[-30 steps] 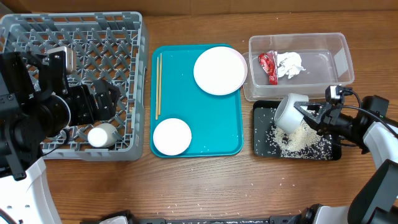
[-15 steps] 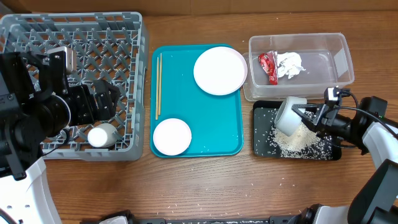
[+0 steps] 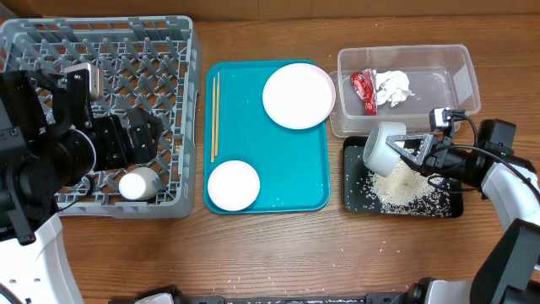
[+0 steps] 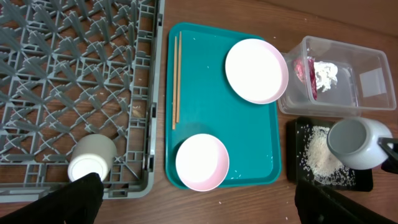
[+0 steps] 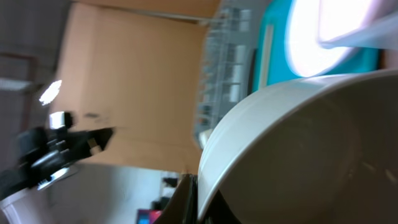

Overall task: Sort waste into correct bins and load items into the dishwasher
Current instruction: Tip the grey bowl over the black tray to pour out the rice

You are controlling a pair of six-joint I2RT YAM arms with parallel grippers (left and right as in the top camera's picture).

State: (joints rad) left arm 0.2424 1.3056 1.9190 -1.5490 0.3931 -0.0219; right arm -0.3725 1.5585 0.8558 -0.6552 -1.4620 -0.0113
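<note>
My right gripper [image 3: 412,149] is shut on the rim of the grey-green bowl [image 3: 381,145] and holds it tipped on its side above the black tray [image 3: 353,201], where the rice [image 3: 403,186] lies heaped. The bowl fills the lower right of the right wrist view [image 5: 298,143]. The clear tub [image 3: 460,80] holds the red wrapper [image 3: 364,91] and white tissue [image 3: 393,87]. The white plate [image 3: 299,95], pink bowl [image 3: 233,185] and chopsticks [image 3: 214,116] lie on the teal tray. My left gripper [image 3: 145,135] is open and empty above the dish rack [image 3: 169,51], near the white cup [image 3: 139,183].
The teal tray [image 3: 270,160] sits between the rack and the two bins. A few rice grains lie scattered on the wooden table in front of the trays. The left wrist view shows the rack [image 4: 74,74], cup [image 4: 90,157] and pink bowl [image 4: 201,162].
My right gripper has moved left and slightly back with the grey-green bowl, which has turned further onto its side. The left arm has not moved.
</note>
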